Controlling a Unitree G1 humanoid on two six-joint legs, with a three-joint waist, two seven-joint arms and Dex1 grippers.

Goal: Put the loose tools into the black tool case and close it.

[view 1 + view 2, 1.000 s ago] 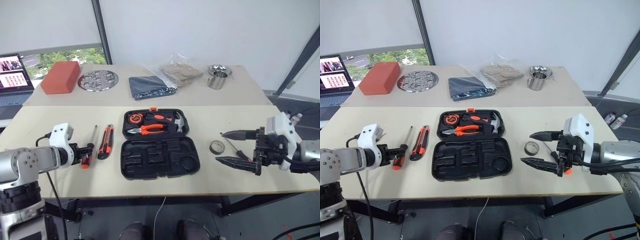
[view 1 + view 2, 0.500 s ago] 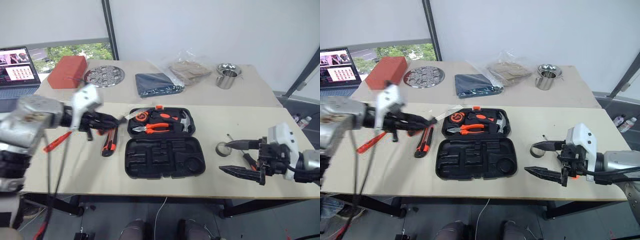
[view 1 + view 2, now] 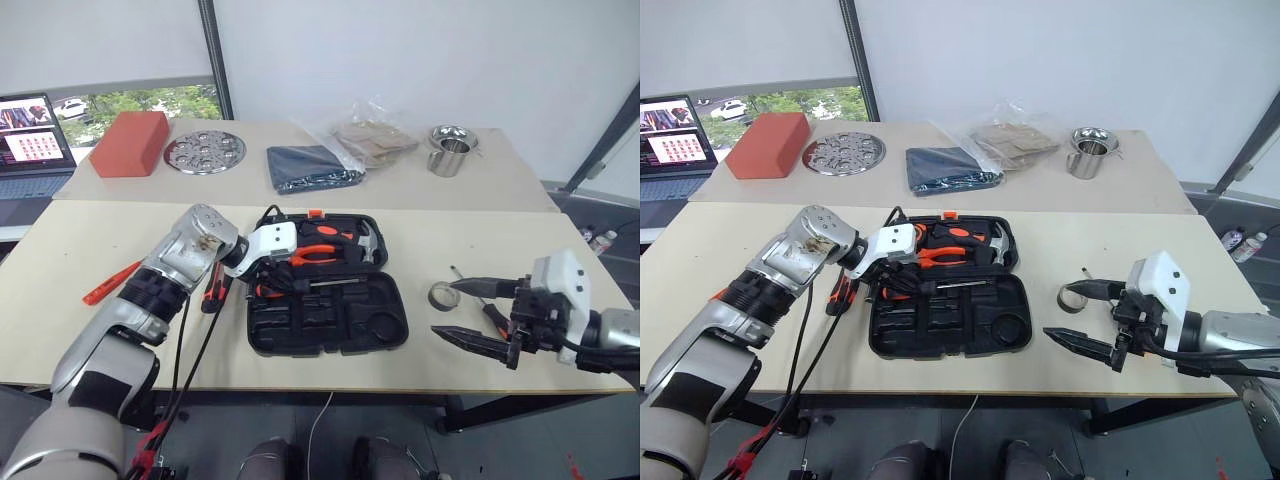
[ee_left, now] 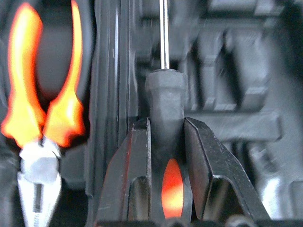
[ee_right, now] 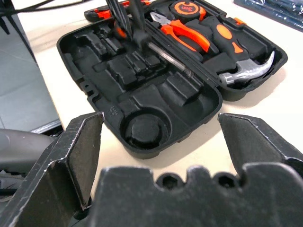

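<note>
The open case (image 3: pixel 330 325) lies on the bench (image 3: pixel 80 330) between the two tools. A screwdriver (image 3: pixel 310 284) is held by the left tool (image 3: pixel 262 285) over the case. The knife (image 3: pixel 212 296) lies just left of it. The tape roll (image 3: pixel 439 296) and another screwdriver (image 3: pixel 492 318) lie beside the right tool (image 3: pixel 470 312).

On the far table (image 3: pixel 500 185) sit a red block (image 3: pixel 128 148), perforated metal disc (image 3: pixel 203 154), dark folded cloth (image 3: pixel 308 166) and steel cup (image 3: pixel 445 153).

Matt black moulded plastic on the tool case (image 3: pixel 325 320). The screwdriver (image 4: pixel 164 118) shows a glossy steel shaft and a dull rubbery black collar. Pliers (image 3: pixel 318 254) carry shiny orange grips. Smooth pale laminate on the table (image 3: pixel 520 240); the steel cup (image 3: pixel 444 152) gleams.
</note>
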